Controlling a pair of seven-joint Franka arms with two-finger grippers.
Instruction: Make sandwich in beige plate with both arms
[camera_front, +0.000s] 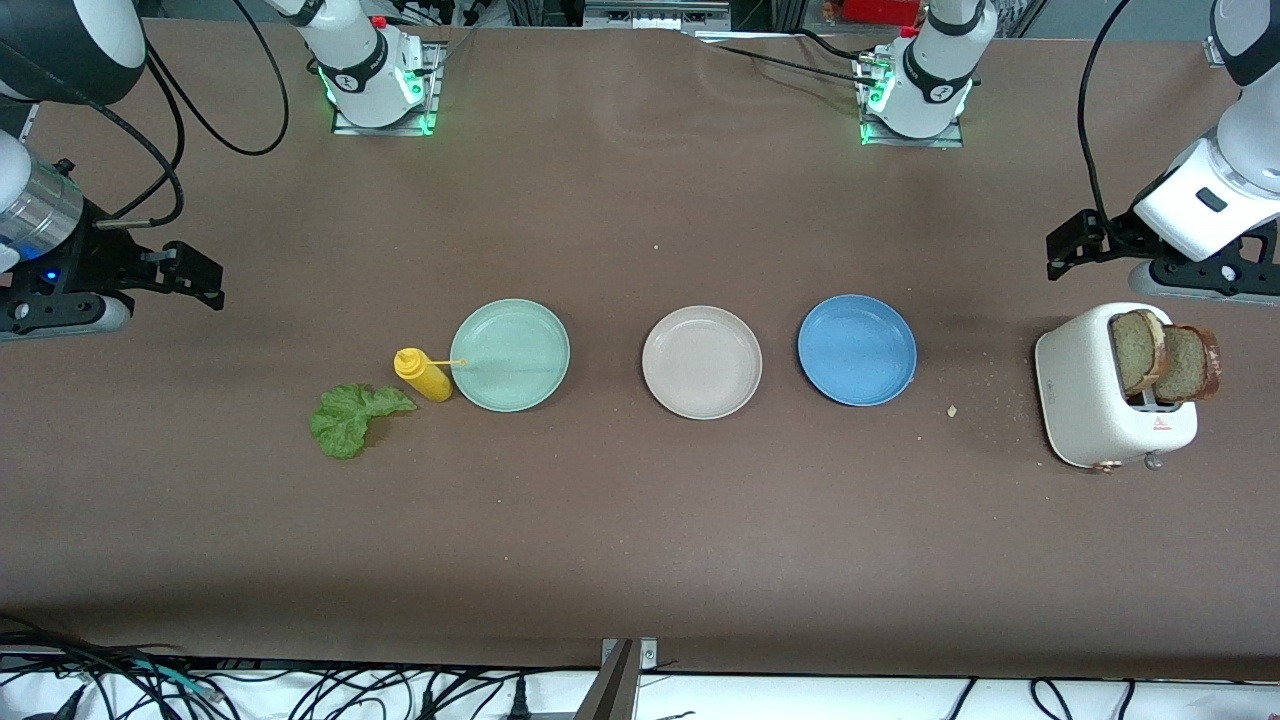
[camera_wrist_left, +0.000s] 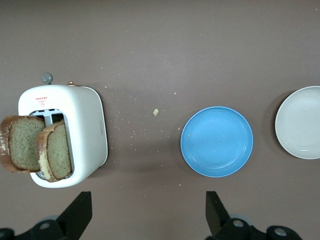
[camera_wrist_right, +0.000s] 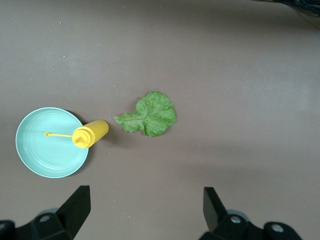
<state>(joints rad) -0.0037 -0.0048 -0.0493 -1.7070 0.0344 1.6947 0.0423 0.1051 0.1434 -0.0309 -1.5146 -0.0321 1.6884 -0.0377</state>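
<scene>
The table (camera_front: 640, 520) looks matt brown, faintly scuffed. The beige plate (camera_front: 702, 362), mint-green plate (camera_front: 510, 355) and blue plate (camera_front: 857, 350) look smooth, slightly glossy plastic. The toaster (camera_front: 1085, 400) is speckled white; the lettuce leaf (camera_front: 350, 420) ruffled.

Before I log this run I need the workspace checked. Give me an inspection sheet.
Surface: brown table, crumbs by the toaster.
Job's things: beige plate bare; two bread slices in the toaster; lettuce leaf on the table.
Clutter: mint-green plate, blue plate, yellow squeeze bottle.
Grippers: left gripper open above the toaster; right gripper open, near the lettuce.
Cables: loose cables along the camera-side edge.
Surroundings: two more robot arms at the far edge.
</scene>
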